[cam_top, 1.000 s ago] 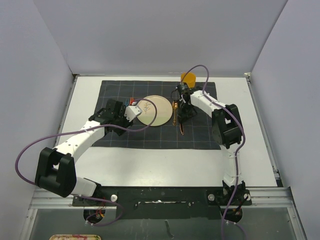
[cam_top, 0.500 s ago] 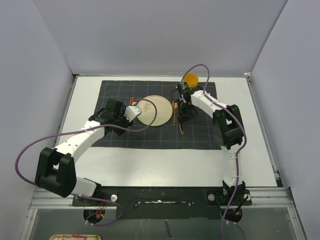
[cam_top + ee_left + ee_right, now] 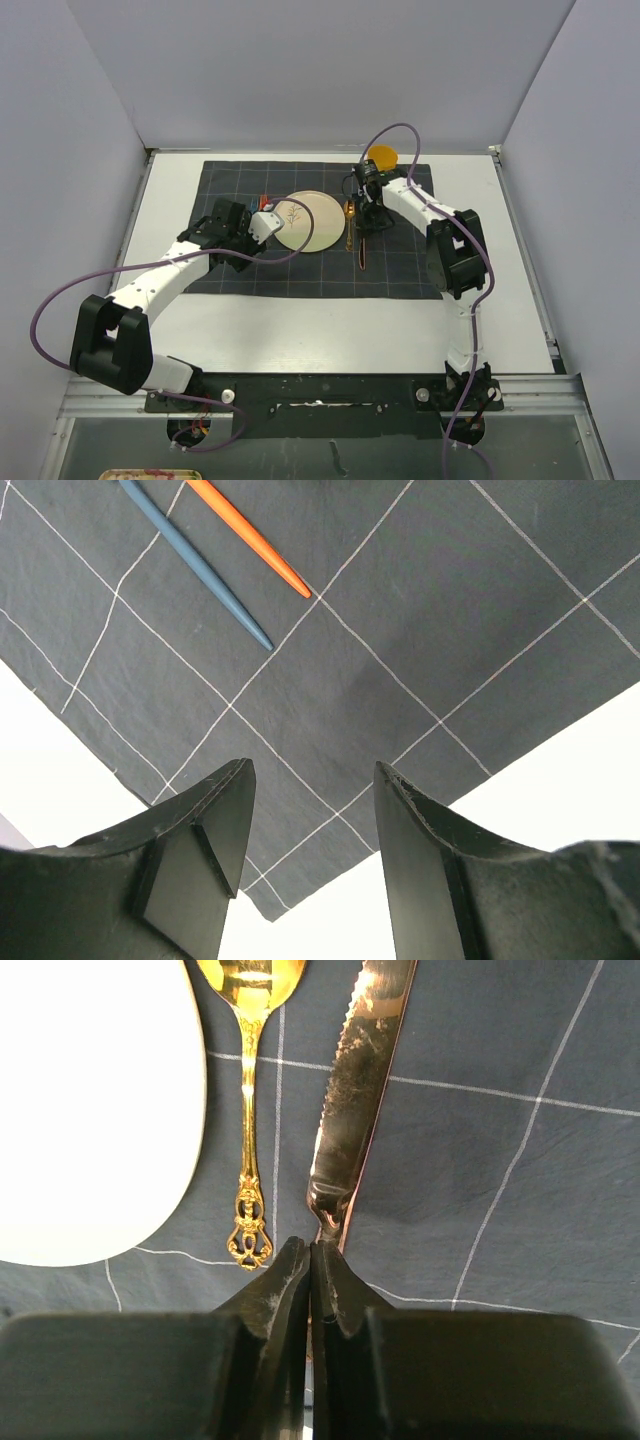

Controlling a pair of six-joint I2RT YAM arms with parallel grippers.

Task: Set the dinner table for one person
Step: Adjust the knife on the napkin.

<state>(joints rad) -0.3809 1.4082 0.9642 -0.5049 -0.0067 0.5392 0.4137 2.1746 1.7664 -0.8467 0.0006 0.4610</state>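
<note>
One plate (image 3: 305,221), spoon (image 3: 249,1110), knife (image 3: 355,1090) and cup (image 3: 380,157), two sticks (image 3: 195,563); left tool (image 3: 312,770) released, right tool (image 3: 310,1250) clenched.

1. The overhead view is lit evenly and softly; only faint shadows are seen.
2. In the right wrist view, the plate (image 3: 90,1110) at 9 o'clock is blown out to flat white.
3. Warm glare is caught on the knife (image 3: 355,1090) near 12 o'clock.
4. In the left wrist view, the dinner table (image 3: 560,800) at 4 o'clock is overexposed, while the cloth (image 3: 400,610) is rendered sharply.

Left arm (image 3: 160,285), right arm (image 3: 410,205): white links were joined by black housings. Purple cables (image 3: 37,325) were routed alongside. Matte black fingers (image 3: 200,850) were fitted.
</note>
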